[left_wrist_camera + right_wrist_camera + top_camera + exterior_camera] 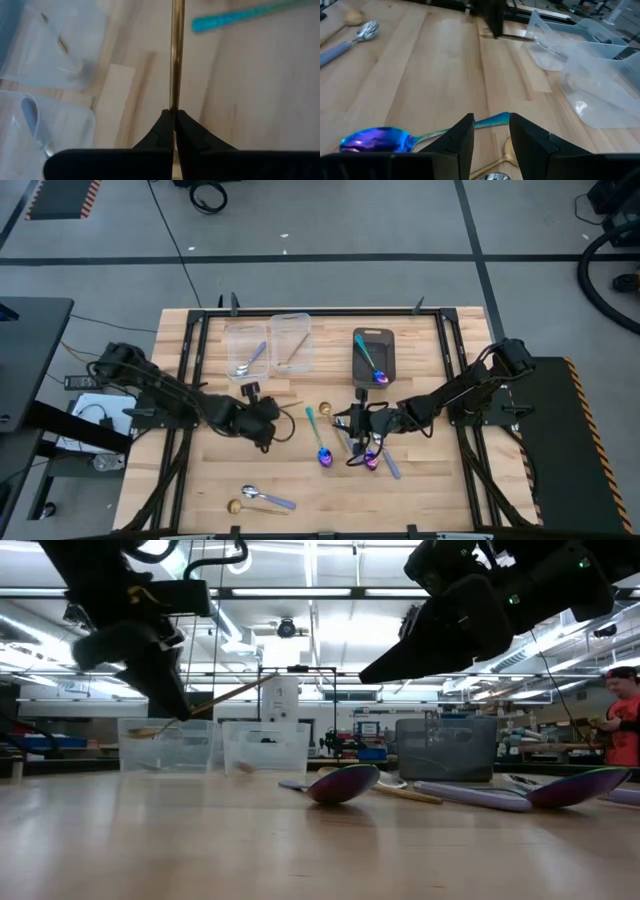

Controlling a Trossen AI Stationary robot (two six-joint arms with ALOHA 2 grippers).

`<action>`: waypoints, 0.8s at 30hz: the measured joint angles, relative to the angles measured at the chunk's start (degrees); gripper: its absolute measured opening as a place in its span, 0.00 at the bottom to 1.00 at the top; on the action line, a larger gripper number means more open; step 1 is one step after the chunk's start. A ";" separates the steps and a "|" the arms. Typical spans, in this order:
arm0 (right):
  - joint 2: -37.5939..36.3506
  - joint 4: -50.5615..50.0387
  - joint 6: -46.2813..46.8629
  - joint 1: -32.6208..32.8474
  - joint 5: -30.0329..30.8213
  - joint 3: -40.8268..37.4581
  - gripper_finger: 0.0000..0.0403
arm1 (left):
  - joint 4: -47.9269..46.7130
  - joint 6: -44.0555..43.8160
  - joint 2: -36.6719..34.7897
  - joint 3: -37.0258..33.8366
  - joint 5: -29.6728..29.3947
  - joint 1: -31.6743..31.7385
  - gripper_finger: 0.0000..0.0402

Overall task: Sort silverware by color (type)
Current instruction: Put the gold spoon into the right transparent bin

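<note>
Clamped between the left gripper's [174, 116] jaws, a gold spoon [175, 55] hangs above the worktop [290, 480] near the clear bins [290, 340]. Best to carry it level over a clear bin before releasing. Right gripper [490, 131], jaws narrowly parted, hovers over a blue-purple spoon [375, 138].

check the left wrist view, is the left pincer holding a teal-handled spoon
No, the left pincer is shut on a slim gold-coloured metal spoon handle, while the teal spoon handle lies apart on the wooden table.

No readable text, labels or signs anywhere.
</note>
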 joint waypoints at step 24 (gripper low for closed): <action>0.00 -1.68 -6.11 -0.56 -1.51 0.00 0.33 | 21.53 4.00 -0.20 0.57 6.27 23.76 0.02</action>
